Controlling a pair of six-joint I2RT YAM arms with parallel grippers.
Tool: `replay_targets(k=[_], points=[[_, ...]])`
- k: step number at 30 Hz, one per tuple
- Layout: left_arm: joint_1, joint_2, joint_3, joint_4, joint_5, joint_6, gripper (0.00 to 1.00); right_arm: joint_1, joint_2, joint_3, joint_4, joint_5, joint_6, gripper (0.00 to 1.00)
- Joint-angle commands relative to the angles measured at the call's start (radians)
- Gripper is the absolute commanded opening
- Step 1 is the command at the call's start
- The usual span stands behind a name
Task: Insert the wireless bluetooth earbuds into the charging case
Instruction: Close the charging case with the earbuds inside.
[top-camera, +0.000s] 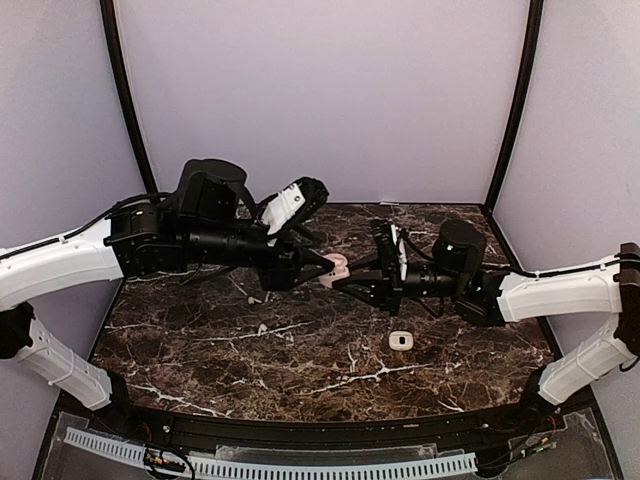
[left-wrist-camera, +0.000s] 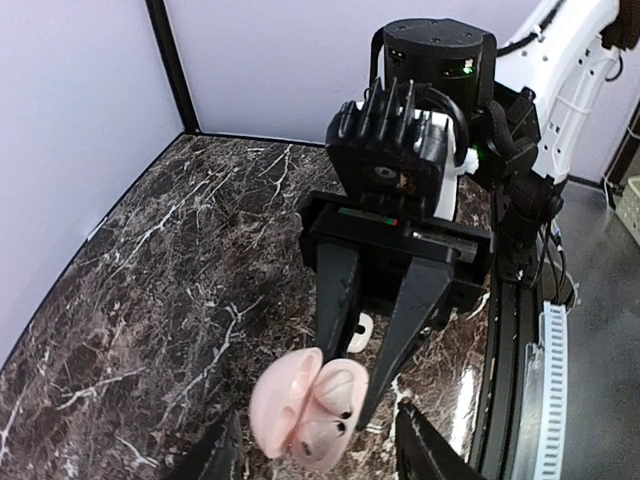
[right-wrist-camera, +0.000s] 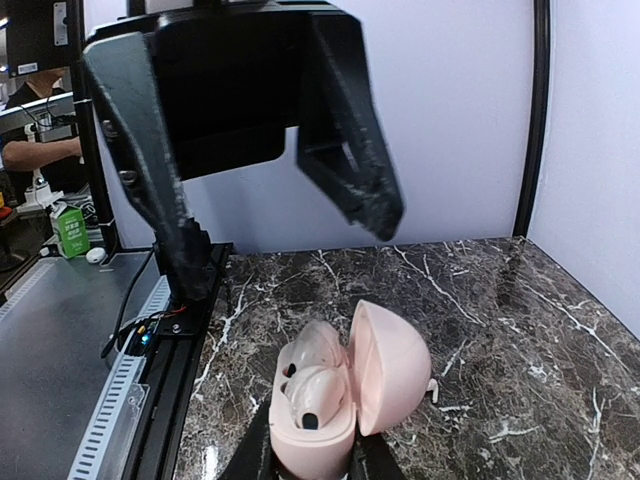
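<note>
1. Table (top-camera: 200, 360): I see a dark marble top with white veins, enclosed by pale walls.
2. Arms: the left arm (top-camera: 60, 262) reaches in from the left and the right arm (top-camera: 560, 290) from the right. Their tools meet nose to nose over the middle of the table, toward the back.
3. Left gripper (right-wrist-camera: 290, 240): the jaws stand apart with nothing between them. In the right wrist view it hangs just above the case, one finger to each side.
4. Right gripper (top-camera: 345, 278): the jaws are clamped on the base of the charging case (right-wrist-camera: 385, 370) and hold it up off the marble.
5. Charging case: pink and rounded, with the lid swung open to one side. The open cavity faces the left gripper.
6. Small white case (top-camera: 401, 340): it lies flat on the table, nearer to me than the right gripper and apart from it.
7. Earbud (right-wrist-camera: 312, 398): one pale earbud sits in the near well of the charging case, with a dark spot showing on it. I cannot tell whether the second earbud is seated behind it.
8. Small white piece (right-wrist-camera: 432, 388): it lies on the marble just past the lid and is too small for me to identify.
</note>
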Motion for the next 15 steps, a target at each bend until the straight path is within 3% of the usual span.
replay_targets(k=[1, 5, 8, 15], points=[[0.071, -0.053, -0.035, 0.025, 0.298, -0.018, 0.59, -0.004, -0.030, -0.011, 0.061, -0.061, 0.015, 0.00], [0.073, -0.076, -0.096, 0.052, 0.340, 0.008, 0.85, -0.004, -0.032, -0.011, 0.079, -0.103, 0.028, 0.00], [0.073, -0.052, -0.088, 0.021, 0.359, 0.020, 0.89, -0.003, -0.034, -0.011, 0.092, -0.120, 0.036, 0.00], [0.073, -0.009, -0.078, 0.016, 0.365, 0.030, 0.87, -0.003, -0.034, -0.014, 0.114, -0.147, 0.047, 0.00]])
